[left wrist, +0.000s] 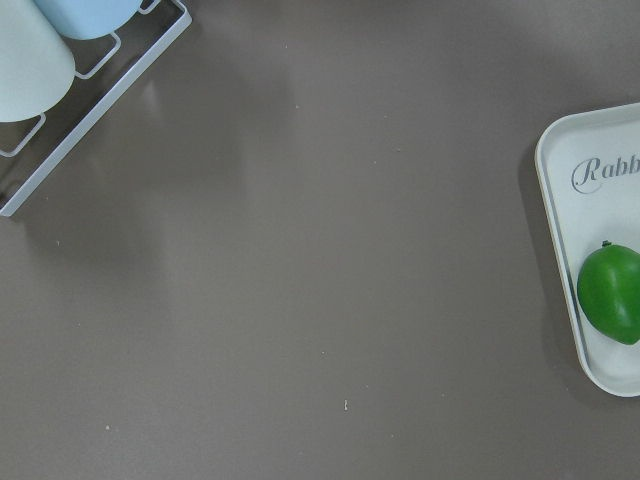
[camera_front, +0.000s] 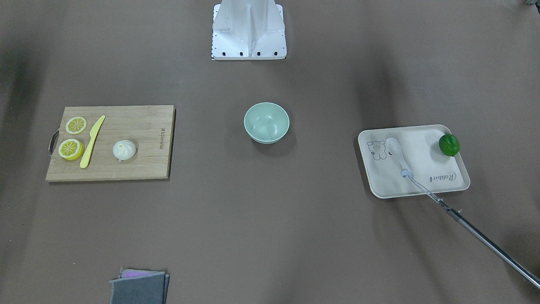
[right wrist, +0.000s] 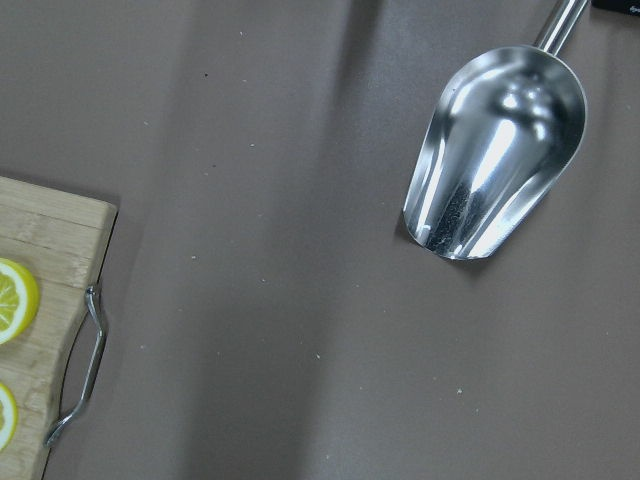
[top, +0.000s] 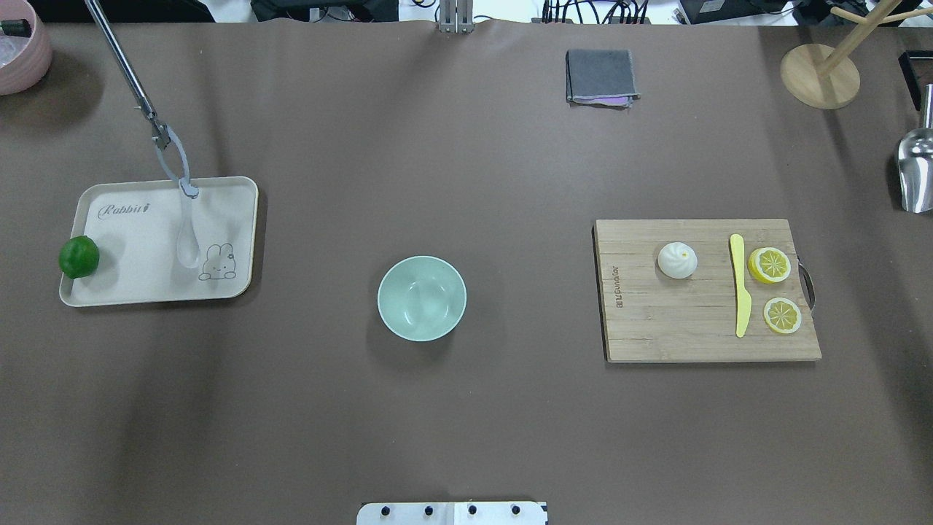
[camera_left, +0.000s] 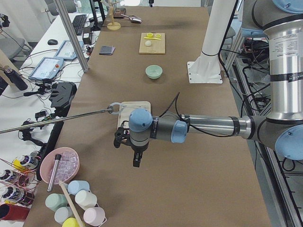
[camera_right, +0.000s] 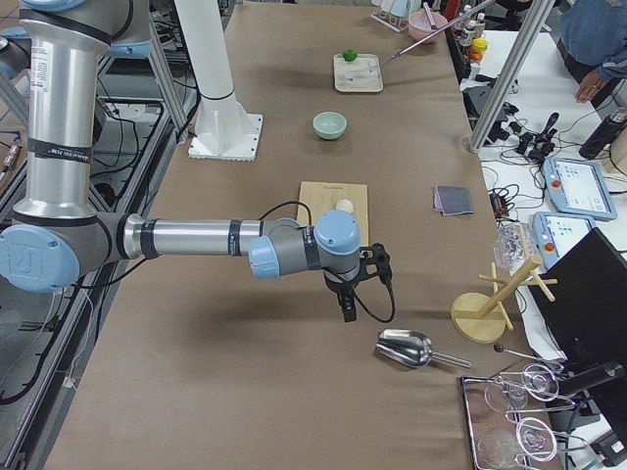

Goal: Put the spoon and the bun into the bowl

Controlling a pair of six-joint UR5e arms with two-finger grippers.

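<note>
The white spoon (top: 188, 244) lies on the cream tray (top: 131, 292) at the table's left, but at the right in the front view (camera_front: 394, 151). A long metal grabber rod (top: 138, 91) reaches in from the far edge and touches the spoon's handle. The white bun (top: 677, 259) sits on a wooden cutting board (top: 670, 328) at the right. The empty mint-green bowl (top: 421, 297) stands mid-table. My left gripper (camera_left: 136, 161) hangs beyond the tray's end. My right gripper (camera_right: 348, 308) hangs beyond the board's end. I cannot tell whether either is open or shut.
A green lime (top: 79, 257) sits on the tray. A yellow knife (top: 740, 295) and lemon slices (top: 770, 265) share the board. A folded grey cloth (top: 600, 76), a wooden stand (top: 820, 73), a metal scoop (right wrist: 495, 170) and a pink bowl (top: 18, 44) lie around the edges.
</note>
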